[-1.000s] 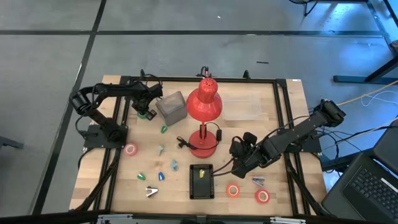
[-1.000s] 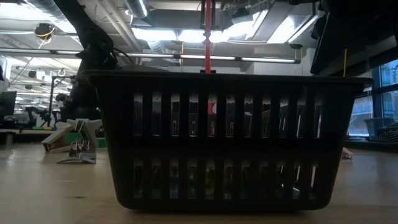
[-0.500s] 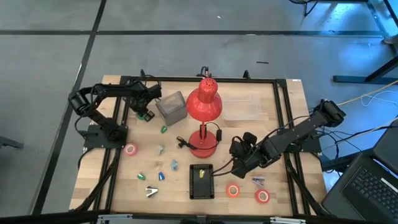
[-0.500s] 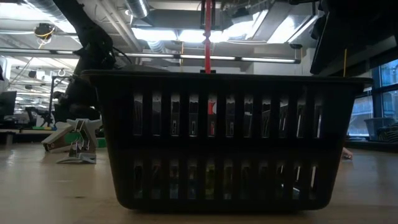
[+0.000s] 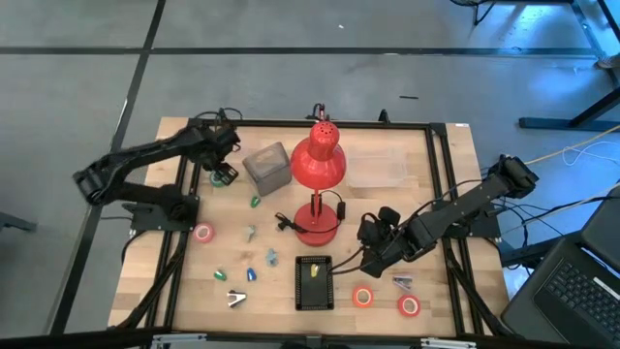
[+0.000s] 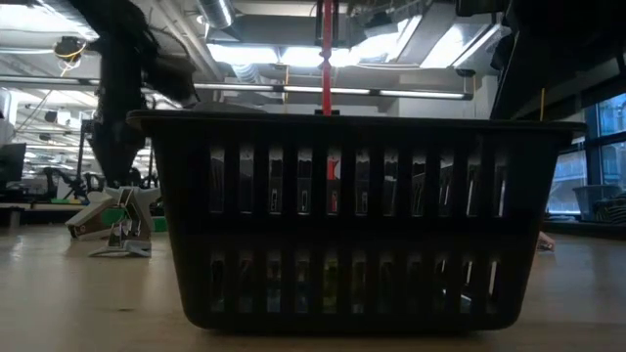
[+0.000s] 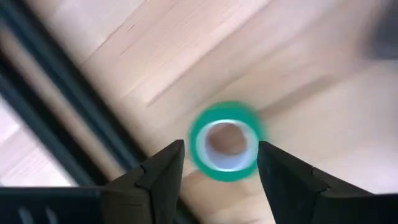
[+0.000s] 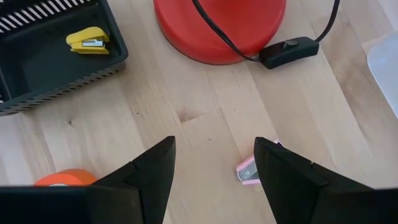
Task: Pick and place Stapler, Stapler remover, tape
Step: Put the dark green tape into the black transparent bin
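From above, I see the left gripper near the table's far left rail, beside the grey box. The right gripper hangs to the right of the red lamp base and the black basket; 2 orange tape rolls lie near the front edge.

At table height, the basket fills my view, with a stapler remover left of it.

Left wrist: fingers apart, a green tape roll lying flat between them, ungripped.

Right wrist: fingers wide over bare wood; a yellow stapler sits in the basket.
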You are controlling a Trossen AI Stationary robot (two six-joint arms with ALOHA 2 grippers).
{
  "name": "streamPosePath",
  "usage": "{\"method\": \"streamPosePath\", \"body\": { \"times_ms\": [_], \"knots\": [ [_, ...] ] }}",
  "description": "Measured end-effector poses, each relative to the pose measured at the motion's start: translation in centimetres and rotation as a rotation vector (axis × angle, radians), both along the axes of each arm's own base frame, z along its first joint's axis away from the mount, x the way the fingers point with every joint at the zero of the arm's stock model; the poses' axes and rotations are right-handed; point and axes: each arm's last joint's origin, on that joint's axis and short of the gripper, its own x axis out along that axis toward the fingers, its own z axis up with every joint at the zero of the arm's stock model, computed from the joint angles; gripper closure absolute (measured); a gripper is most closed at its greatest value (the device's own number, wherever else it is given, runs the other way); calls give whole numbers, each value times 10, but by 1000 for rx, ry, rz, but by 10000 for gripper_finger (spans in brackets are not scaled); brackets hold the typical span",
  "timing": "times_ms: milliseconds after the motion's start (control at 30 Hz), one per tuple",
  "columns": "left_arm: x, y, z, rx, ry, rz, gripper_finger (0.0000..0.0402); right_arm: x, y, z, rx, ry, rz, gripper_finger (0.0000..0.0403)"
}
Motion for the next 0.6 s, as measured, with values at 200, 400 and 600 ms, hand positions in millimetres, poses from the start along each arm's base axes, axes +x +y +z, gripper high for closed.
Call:
{"method": "streamPosePath", "body": {
  "times_ms": [200,400,600],
  "knots": [
    [-8,-14,30,55,-314,-90,207,3,0,1,-13,-42,-4,183],
    [1,-14,47,92,-589,-183,206,6,0,2,-10,-63,8,183],
    [9,-12,48,14,-697,-299,206,7,0,2,-10,-64,9,183]
  ]
}}
